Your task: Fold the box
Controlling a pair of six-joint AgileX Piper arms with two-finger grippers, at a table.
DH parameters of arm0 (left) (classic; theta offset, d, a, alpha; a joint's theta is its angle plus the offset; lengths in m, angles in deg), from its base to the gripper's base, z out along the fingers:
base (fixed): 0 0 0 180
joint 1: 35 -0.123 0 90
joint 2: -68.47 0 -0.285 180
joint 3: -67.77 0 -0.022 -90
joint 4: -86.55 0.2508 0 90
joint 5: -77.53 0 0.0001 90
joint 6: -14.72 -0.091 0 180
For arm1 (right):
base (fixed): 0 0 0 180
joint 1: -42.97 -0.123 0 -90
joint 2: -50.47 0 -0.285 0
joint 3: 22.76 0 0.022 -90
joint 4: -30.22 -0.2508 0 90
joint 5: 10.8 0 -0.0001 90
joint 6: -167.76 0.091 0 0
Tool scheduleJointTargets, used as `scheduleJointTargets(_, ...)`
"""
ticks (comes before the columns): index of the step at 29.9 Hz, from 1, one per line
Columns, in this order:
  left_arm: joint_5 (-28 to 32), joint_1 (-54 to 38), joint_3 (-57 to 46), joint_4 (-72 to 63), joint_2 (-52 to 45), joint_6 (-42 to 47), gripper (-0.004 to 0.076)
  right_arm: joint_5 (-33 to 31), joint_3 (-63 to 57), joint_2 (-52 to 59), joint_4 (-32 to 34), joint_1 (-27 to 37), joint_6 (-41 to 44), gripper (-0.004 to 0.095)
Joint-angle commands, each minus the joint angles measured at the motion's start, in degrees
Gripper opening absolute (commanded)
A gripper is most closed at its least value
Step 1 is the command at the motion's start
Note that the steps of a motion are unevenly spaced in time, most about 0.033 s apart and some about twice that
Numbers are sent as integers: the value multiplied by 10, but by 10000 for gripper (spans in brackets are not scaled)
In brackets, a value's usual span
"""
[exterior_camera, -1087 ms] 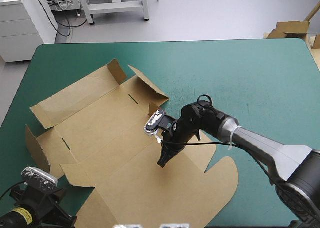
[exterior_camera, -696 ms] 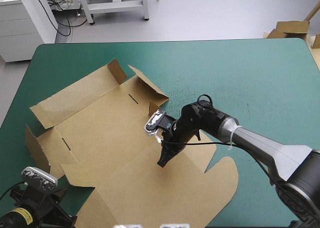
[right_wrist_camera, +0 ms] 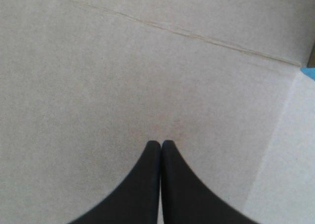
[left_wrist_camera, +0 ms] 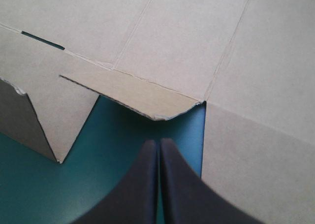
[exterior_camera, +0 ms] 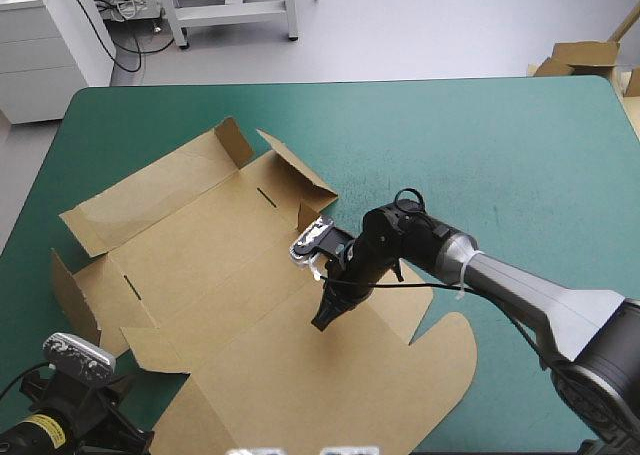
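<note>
The brown box (exterior_camera: 230, 255) lies spread as a cut sheet on the teal-green cover, its lid toward the near right. Short flaps (exterior_camera: 236, 138) stand up at its far end and another at its left edge. My right gripper (exterior_camera: 324, 321) is shut, its tip down on the middle panel near a crease. In the right wrist view the gripper (right_wrist_camera: 161, 144) rests on plain board (right_wrist_camera: 123, 76). My left gripper (left_wrist_camera: 158, 144) is shut and holds nothing. It hovers over the cover at the near left, just short of a flap (left_wrist_camera: 142, 93) with a rounded corner.
Bare teal-green cover (exterior_camera: 500, 155) fills the table's far and right parts. Pieces of brown board (exterior_camera: 580, 57) sit just beyond the far right corner. The box's left flap (exterior_camera: 70, 295) stands close to the table's left edge.
My right gripper has edged very slightly toward the far left over the board. The box and the left arm look unchanged.
</note>
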Motion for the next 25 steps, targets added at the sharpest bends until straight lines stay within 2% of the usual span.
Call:
scheduleJointTargets(1, 32, 2, 14, -3, 6, 4, -8, -9, 32, 25, 10, 10, 51, -21)
scheduleJointTargets(11, 32, 2, 14, -3, 6, 4, -8, -151, 221, 25, 26, 122, 62, -21)
scheduleJointTargets(15, 32, 2, 14, -3, 6, 4, -8, -149, 307, 27, 63, 139, 93, -21)
scheduleJointTargets(19, 32, 2, 14, -3, 6, 4, -8, -149, 366, 31, 62, 139, 110, -21)
scheduleJointTargets(25, 32, 2, 14, -3, 6, 4, -8, -149, 376, 31, 59, 139, 110, -21)
